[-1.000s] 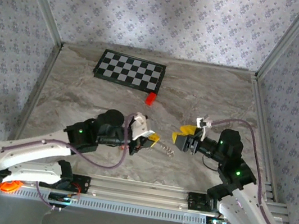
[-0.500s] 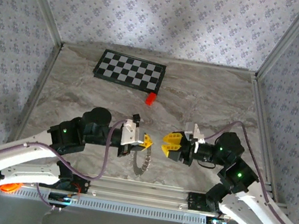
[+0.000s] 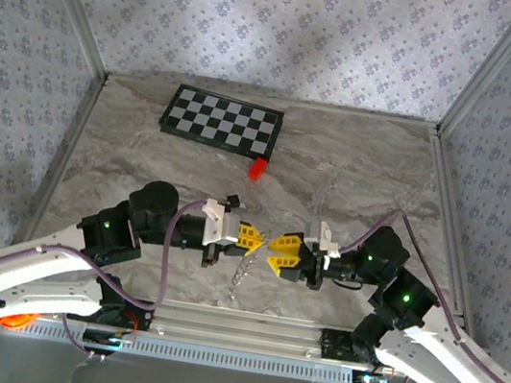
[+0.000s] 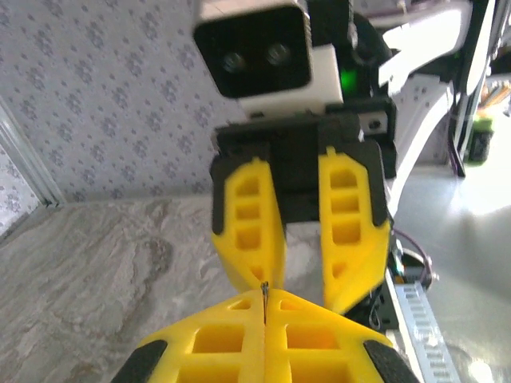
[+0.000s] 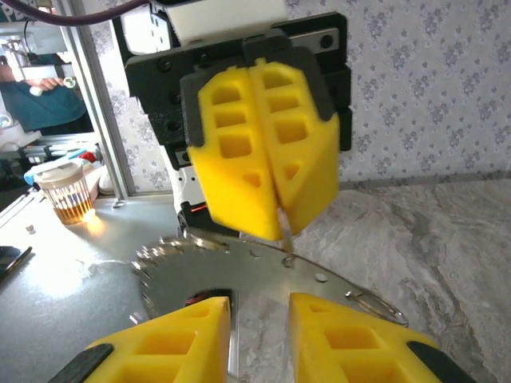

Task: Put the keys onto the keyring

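We look down on a grey-veined, marble-patterned tabletop (image 3: pixel 145 155), boxed in on three sides by walls (image 3: pixel 262 27) papered in a pale lilac with small floral sprigs. Bare aluminium posts (image 3: pixel 70 12) slant up at the corners, and a slotted metal rail (image 3: pixel 244 327) runs along the near edge.

At about 11 o'clock from the middle of the tabletop lies a black-and-white checkerboard (image 3: pixel 222 120). Just off its near right corner, at roughly 12 o'clock, sits a small red block (image 3: pixel 257 168).

Down at 6 o'clock the two arms meet nose to nose above the marble. The left hand (image 3: pixel 254 239) is closed, its yellow fingers pressed flat together on a thin bit of metal (a sliver between the pads in the left wrist view). From that pinch the keyring (image 3: pixel 243 272) hangs toward 6 o'clock, a silvery, jagged-edged loop clear of the surface.

The right hand (image 3: pixel 279 251) faces it from 3 o'clock with its fingers a narrow gap apart. In the right wrist view the toothed rim curves off to the left, beyond the fingers, and that gap is empty.

Past the frame, at 9 o'clock in the right wrist view, we see a clear cup (image 5: pixel 68 195) of amber liquid on a grey surface and a person in a teal top (image 5: pixel 44 100).
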{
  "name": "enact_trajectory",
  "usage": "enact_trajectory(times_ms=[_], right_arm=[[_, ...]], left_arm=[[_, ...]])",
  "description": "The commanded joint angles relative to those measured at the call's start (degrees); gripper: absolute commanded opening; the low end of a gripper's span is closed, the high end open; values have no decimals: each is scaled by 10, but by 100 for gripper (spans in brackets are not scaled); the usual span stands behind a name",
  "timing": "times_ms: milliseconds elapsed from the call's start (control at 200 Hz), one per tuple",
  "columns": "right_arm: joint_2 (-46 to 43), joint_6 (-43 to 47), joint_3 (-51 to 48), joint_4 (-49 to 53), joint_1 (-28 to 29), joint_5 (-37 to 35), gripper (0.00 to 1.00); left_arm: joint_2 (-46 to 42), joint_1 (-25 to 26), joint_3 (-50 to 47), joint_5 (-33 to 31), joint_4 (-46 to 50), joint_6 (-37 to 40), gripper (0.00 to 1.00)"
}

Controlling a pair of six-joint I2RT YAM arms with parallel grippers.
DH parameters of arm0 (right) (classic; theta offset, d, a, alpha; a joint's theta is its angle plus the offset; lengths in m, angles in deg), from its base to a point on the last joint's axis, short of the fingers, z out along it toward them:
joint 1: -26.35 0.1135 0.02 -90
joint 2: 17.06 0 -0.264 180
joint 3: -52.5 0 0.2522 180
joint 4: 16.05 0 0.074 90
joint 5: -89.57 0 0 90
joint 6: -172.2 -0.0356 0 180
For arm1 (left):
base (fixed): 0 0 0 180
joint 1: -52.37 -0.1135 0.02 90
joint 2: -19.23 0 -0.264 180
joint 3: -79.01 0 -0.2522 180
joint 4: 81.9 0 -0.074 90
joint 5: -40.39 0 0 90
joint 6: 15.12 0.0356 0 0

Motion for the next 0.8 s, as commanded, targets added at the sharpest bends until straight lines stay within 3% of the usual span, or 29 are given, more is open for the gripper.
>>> enact_trajectory(times_ms=[0, 335, 605, 795], right_arm=[[-7, 23, 19, -4, 14, -24, 25], [-19, 32, 11, -18, 32, -80, 23], [-40, 24, -2, -43, 35, -110, 32], [-33, 18, -2, -46, 35, -106, 33]], left_arm=[[-11, 3, -21, -3, -106, -40, 0], [-11, 4, -27, 18, -107, -41, 0], [-15, 4, -29, 36, -108, -45, 0], [-12, 3, -29, 40, -107, -46, 0]])
